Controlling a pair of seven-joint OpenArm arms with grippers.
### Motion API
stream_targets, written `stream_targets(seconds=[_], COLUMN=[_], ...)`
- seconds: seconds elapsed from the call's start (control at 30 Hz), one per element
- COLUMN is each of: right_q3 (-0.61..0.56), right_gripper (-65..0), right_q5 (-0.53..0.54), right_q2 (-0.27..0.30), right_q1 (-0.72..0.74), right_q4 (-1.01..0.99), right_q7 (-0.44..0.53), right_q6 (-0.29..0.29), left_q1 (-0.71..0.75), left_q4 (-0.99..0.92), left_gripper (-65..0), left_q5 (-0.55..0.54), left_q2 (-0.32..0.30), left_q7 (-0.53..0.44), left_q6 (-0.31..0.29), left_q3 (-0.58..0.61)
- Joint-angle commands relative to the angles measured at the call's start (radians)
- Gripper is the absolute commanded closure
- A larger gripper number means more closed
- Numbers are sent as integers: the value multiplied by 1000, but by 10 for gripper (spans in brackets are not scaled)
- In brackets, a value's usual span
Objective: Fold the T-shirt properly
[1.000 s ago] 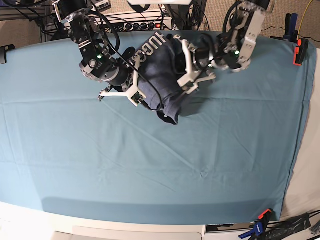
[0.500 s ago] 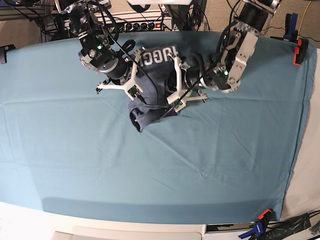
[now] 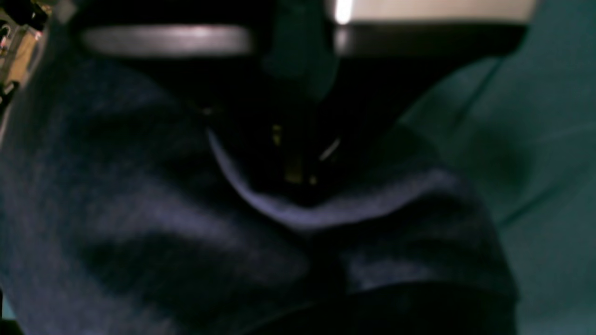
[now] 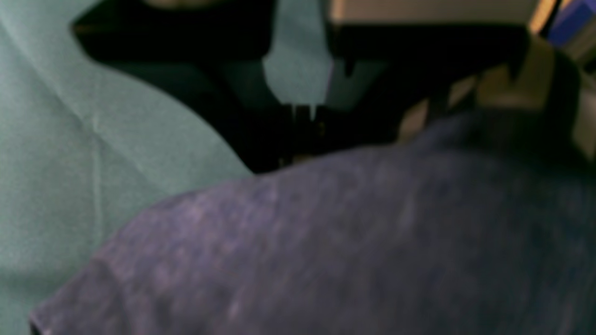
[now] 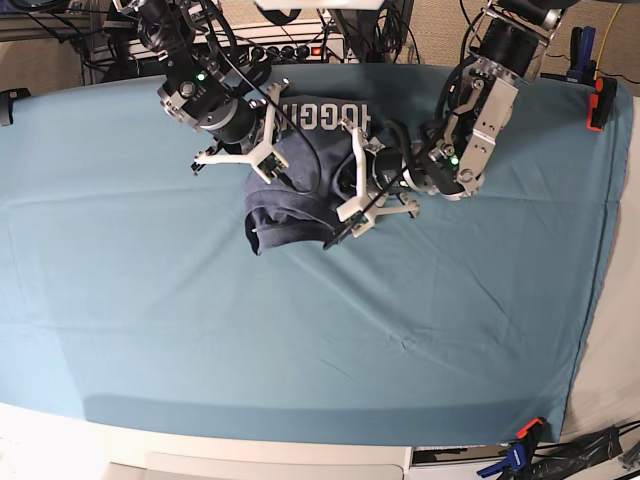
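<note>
Up close and badly blurred, the T-shirt [image 4: 354, 242] fills the lower and right part of this view, a heathered blue-grey mound of cloth whose rounded edge climbs from the lower left corner toward the upper right. To the left of it lies the teal table cloth [image 4: 70, 153], pale and smooth apart from a thin crease running down it. Across the top sit the dark shapes of the right gripper [image 4: 302, 116], its two halves drawn together, with a patch of teal showing between them higher up. The tips meet right at the shirt's upper edge. Behind, at far right, are beige and blue blurs.
</note>
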Motion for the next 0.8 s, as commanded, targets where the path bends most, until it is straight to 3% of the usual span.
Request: stream_targets(seconds=[0.0, 0.13, 0.37, 0.53, 0.63, 0.77], right_q3=[-12, 56, 262, 421, 510, 617], right_gripper=[0, 0, 0, 0, 0, 0], right_q5=[-22, -35, -34, -29, 40, 140], right_q2=[37, 74, 77, 77, 77, 77], right_q1=[-63, -63, -55, -52, -52, -58], right_q4=[-42, -29, -19, -2, 66, 206], right_q7=[-297, -284, -262, -240, -238, -215], right_q6=[39, 21, 16, 10, 10, 11], left_q1=[-19, -24, -24, -23, -23, -19], left_q4=[15, 15, 16, 16, 25, 72], left_gripper=[0, 0, 0, 0, 0, 0], left_q5=[-15, -18, -78, -199, -284, -316], left_q2=[-16, -58, -112, -150, -168, -197], left_q7=[-15, -15, -3, 63, 109, 138], left_q6=[-3, -3, -4, -40, -57, -57], left_q3=[-14, -58, -185, -285, -351, -435])
